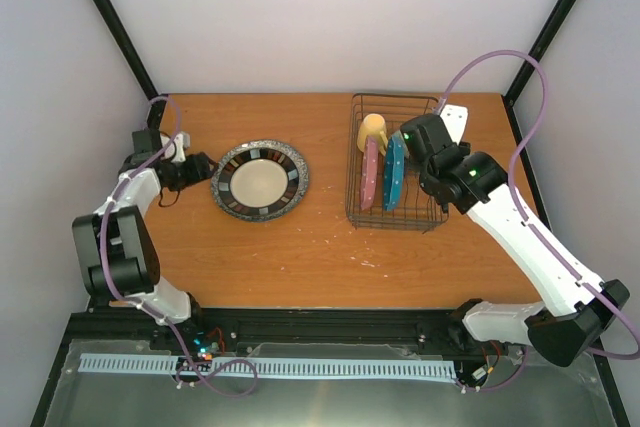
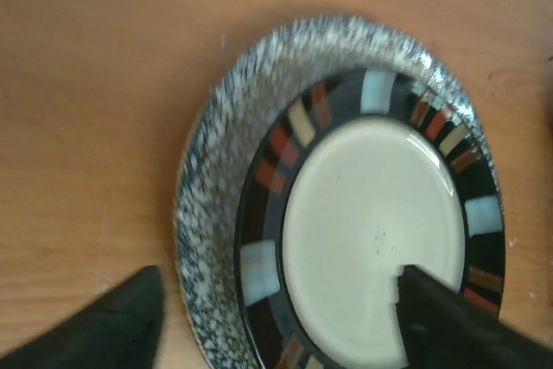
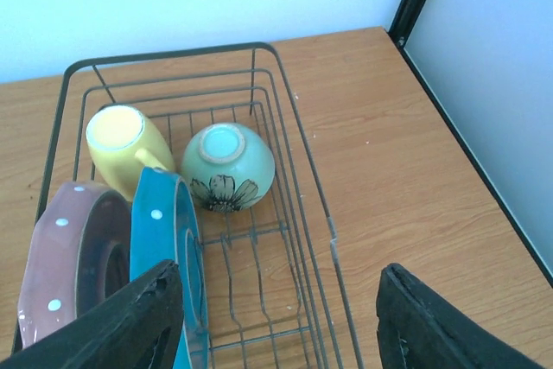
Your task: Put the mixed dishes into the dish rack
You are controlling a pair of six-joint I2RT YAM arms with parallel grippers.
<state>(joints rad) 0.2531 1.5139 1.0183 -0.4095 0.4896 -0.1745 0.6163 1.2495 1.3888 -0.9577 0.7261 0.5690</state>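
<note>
The dark-rimmed plate [image 1: 260, 182], cream centre up, lies stacked in the grey speckled plate [image 1: 262, 144] on the table left of centre. My left gripper [image 1: 203, 167] is open at their left edge; in the left wrist view [image 2: 276, 326] its fingers straddle both rims, dark-rimmed plate [image 2: 371, 213] inside grey plate [image 2: 216, 153]. The dish rack [image 1: 351, 157] holds the yellow mug [image 3: 125, 140], mint-green bowl [image 3: 227, 166], pink dotted plate [image 3: 73, 257] and teal dotted plate [image 3: 168, 248], both plates on edge. My right gripper [image 3: 281, 326] is open and empty above the rack's right side.
The rack's slots [image 3: 251, 274] right of the teal plate hold nothing. Black frame posts [image 1: 555, 17] stand at the back corners, with walls close on three sides. Bare wood [image 3: 415, 170] lies right of the rack.
</note>
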